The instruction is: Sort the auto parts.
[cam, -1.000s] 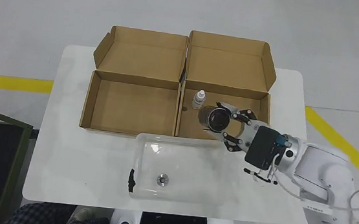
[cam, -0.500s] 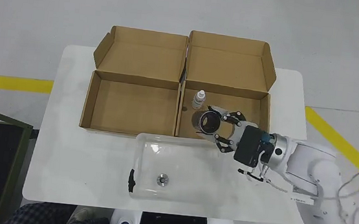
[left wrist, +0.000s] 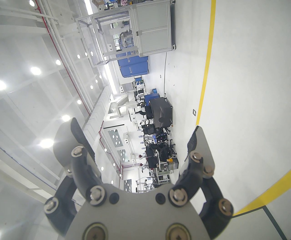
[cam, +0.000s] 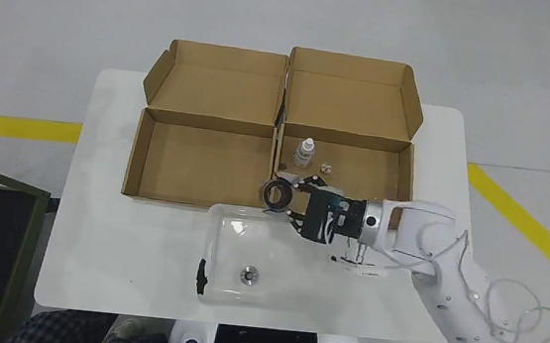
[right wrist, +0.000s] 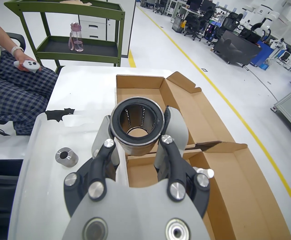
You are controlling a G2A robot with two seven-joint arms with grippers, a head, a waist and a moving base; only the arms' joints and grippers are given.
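Note:
My right gripper (right wrist: 137,134) is shut on a steel linear bearing (right wrist: 136,126) with a black end ring. In the top view the right gripper (cam: 290,199) holds that bearing (cam: 277,194) over the near wall between the two cardboard boxes. The left box (cam: 201,162) holds nothing I can see. The right box (cam: 379,172) holds a small white bottle (cam: 303,152) and a tiny part (cam: 326,164). A short metal bushing (cam: 247,275) lies in the clear plastic bin (cam: 225,226). My left gripper (left wrist: 136,141) is open, facing the hall.
The clear bin sits on the white table (cam: 107,155) in front of the boxes, with black tape (cam: 201,276) on its left end. Both box lids stand open at the back. A green cart (right wrist: 68,27) stands beyond the table.
The right arm has swung left with the bearing, from over the right box to the divider between the boxes, and the wrist has turned the bearing toward the left.

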